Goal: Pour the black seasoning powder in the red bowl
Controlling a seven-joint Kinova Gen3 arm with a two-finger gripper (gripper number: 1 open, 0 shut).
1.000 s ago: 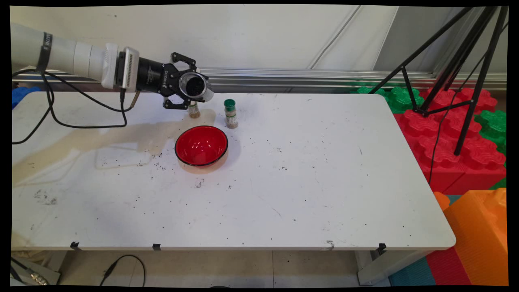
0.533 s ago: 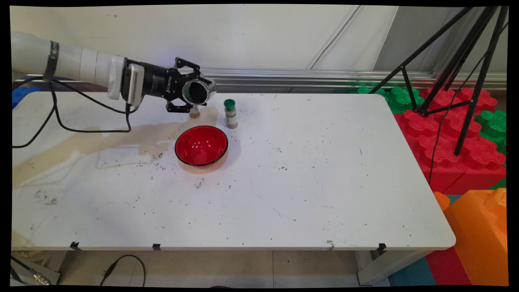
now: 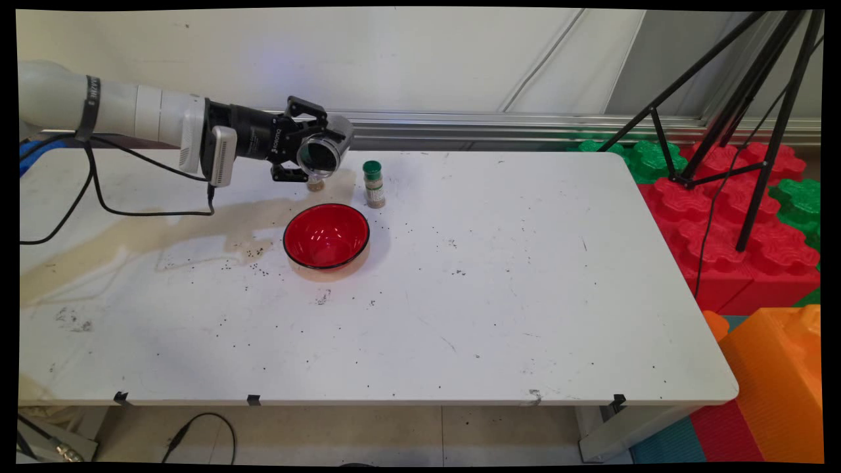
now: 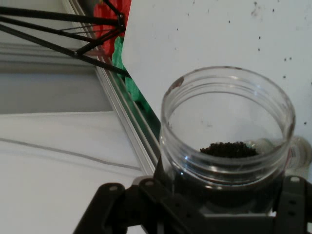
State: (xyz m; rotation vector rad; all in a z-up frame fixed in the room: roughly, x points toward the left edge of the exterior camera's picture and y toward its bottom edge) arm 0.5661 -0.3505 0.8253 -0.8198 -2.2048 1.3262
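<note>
With the jar (image 3: 322,152) lying nearly on its side in the gripper (image 3: 314,150), mouth open toward the camera, spill risk is the main concern. The jaws are closed around the jar's body; it's clear plastic, lidless, with a small heap of dark granules (image 4: 229,149) low inside.

Landmark: the red bowl (image 3: 326,235).
- Jar is held in the air behind the bowl and slightly left, not over it. Anything that tips out now would likely land on the table (image 3: 499,295) short of the bowl's far rim.
- Dark specks already lie scattered on the table left of the bowl and in front of it.
- Small bottle (image 3: 315,181) stands behind the bowl, directly under the gripper, partly hidden. Judgement: any drop in height could knock it over.
- Green-capped bottle (image 3: 374,184) stands behind the bowl to the right, just beside the jar's path if the arm swings right.
- Smooth round jar gripped side-on: could rotate or slip in the jaws if jolted.
</note>
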